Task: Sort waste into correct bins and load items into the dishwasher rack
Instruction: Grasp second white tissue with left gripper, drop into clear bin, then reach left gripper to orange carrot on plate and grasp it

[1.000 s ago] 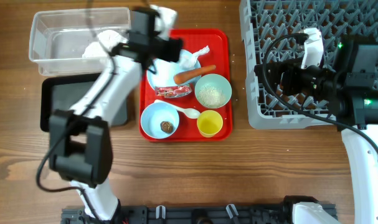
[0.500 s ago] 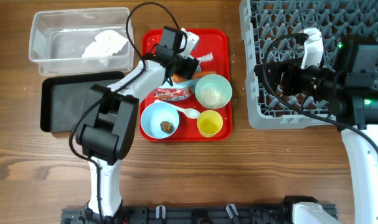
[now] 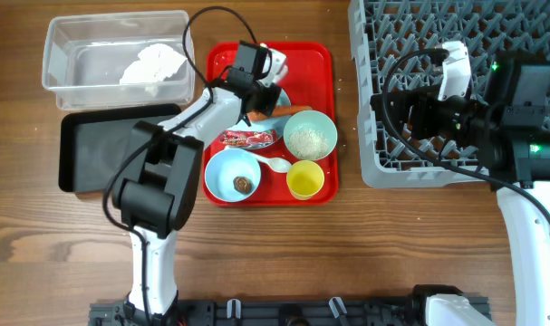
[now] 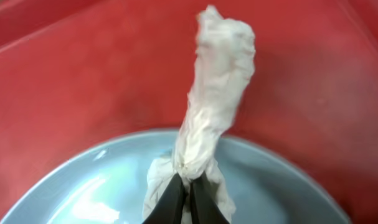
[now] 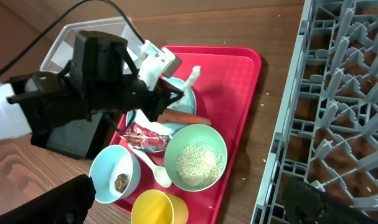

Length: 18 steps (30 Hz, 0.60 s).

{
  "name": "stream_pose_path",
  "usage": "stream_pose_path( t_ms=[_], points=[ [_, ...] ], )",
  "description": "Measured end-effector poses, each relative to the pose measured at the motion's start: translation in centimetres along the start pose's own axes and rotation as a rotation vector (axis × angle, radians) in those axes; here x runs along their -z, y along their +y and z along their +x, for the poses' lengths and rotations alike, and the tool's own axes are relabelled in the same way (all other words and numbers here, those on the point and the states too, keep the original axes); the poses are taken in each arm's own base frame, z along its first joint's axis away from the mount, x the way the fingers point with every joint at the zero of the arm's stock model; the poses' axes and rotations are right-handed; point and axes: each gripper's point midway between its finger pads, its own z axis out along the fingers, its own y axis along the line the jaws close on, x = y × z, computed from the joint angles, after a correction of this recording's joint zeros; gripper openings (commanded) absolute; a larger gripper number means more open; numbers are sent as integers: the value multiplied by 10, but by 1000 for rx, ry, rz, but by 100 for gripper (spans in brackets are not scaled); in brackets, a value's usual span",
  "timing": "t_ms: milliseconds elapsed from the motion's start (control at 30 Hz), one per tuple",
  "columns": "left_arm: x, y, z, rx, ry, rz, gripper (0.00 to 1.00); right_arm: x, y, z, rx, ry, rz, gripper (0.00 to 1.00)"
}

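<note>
Bright, even light; left wrist close-up slightly soft

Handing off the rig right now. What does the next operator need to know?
Left gripper: shut on a crumpled napkin at the plate.
Right gripper: open, at the dishwasher rack edge.
Done: another napkin lies in the clear tub.
Left: bin the held napkin, carrot, red wrapper, rice, brown lump; black tray unused.
Then load plate, rice bowl, lump bowl, yellow cup, spoon, all on the red tray.
</note>
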Motion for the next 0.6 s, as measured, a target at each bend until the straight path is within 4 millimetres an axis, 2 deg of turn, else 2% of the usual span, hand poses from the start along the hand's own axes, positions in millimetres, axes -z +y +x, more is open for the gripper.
stream_pose_path(
  t_ms=[33, 67, 133, 200, 267, 333, 367, 400, 433, 533, 600],
  points=[
    [6, 7, -2, 23, 3, -24, 4, 0, 0, 0, 0, 0, 0, 99],
    [19, 20, -7, 67, -1, -57, 4, 0, 0, 0, 0, 0, 0, 99],
    [66, 56, -38, 163, -86, -126, 4, 0, 0, 0, -1, 1, 0, 99],
    [129, 100, -60, 275, -179, -197, 4, 0, 0, 0, -1, 2, 0, 99],
    [173, 140, -67, 363, -248, -260, 4, 0, 0, 0, -1, 1, 1, 99],
    [212, 192, -58, 473, -289, -347, 5, 0, 0, 0, -1, 1, 0, 99],
    [217, 210, -48, 511, -283, -375, 27, 0, 0, 0, -1, 1, 1, 99],
    [216, 223, -38, 541, -266, -393, 58, 0, 0, 0, -1, 2, 0, 99],
    [211, 235, -28, 568, -247, -407, 100, 0, 0, 0, -1, 1, 0, 99],
    [188, 259, 1, 622, -178, -429, 100, 0, 0, 0, -1, 2, 0, 99],
    [172, 263, 15, 642, -140, -428, 100, 0, 0, 0, -1, 2, 0, 100]
  ],
)
